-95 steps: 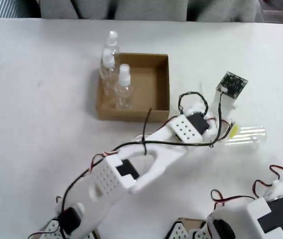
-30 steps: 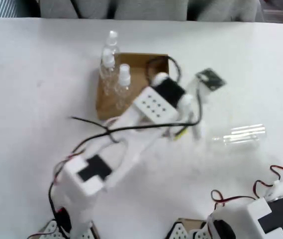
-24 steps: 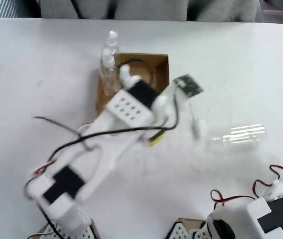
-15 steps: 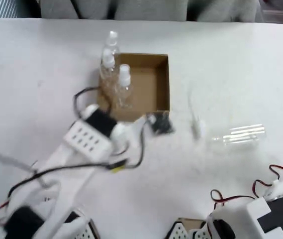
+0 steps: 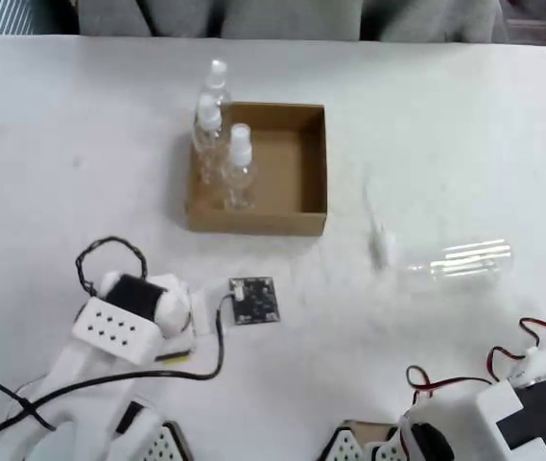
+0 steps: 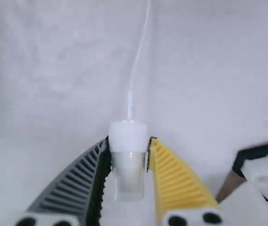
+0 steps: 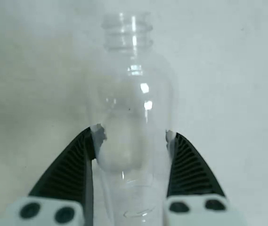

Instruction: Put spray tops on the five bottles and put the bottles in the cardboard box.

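Three clear bottles (image 5: 239, 163) with white spray tops stand in the left half of the cardboard box (image 5: 306, 168). A fourth clear bottle (image 5: 460, 261) lies on its side to the right of the box, with a loose spray top (image 5: 380, 245) at its end. My left arm (image 5: 124, 322) is folded back at the near left. The left gripper (image 6: 128, 141) is shut on a white spray top (image 6: 128, 157) whose thin tube points away from it. My right gripper (image 7: 131, 134) is shut on a clear bottle (image 7: 131, 70) with a bare threaded neck.
The right arm's base (image 5: 527, 413) sits at the near right corner. The left wrist camera board (image 5: 253, 301) hangs over the table in front of the box. White tabletop lies to the left of the box and between the box and the arms.
The left arm swung from beside the lying bottle, past the box's front, and back to the near left of the table. The right arm and the lying bottle stayed put.
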You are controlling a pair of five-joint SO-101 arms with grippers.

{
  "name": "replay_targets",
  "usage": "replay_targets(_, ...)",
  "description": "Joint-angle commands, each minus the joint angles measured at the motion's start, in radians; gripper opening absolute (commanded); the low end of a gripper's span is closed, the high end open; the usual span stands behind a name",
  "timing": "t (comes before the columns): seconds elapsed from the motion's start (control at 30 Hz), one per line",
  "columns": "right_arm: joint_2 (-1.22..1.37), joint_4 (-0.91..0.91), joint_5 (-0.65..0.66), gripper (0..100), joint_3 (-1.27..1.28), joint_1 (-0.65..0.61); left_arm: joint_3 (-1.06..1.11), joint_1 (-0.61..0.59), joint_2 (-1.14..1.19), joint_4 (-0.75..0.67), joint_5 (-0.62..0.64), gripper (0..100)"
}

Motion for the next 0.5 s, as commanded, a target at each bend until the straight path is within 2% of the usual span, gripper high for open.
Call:
replay_targets(0.0,-0.012,0.005,-0.003,1.5,-0.005,0.010,0.021,-0.042,-0.028,-0.118,-0.009,12)
replay_targets(0.17,-0.012,0.005,-0.003,1.5,-0.005,0.010,0.038,-0.081,-0.028,-0.196,-0.009,17)
replay_targets(0.47,-0.012,0.005,-0.003,1.5,-0.005,0.008,0.031,-0.097,-0.035,-0.189,-0.009,17)
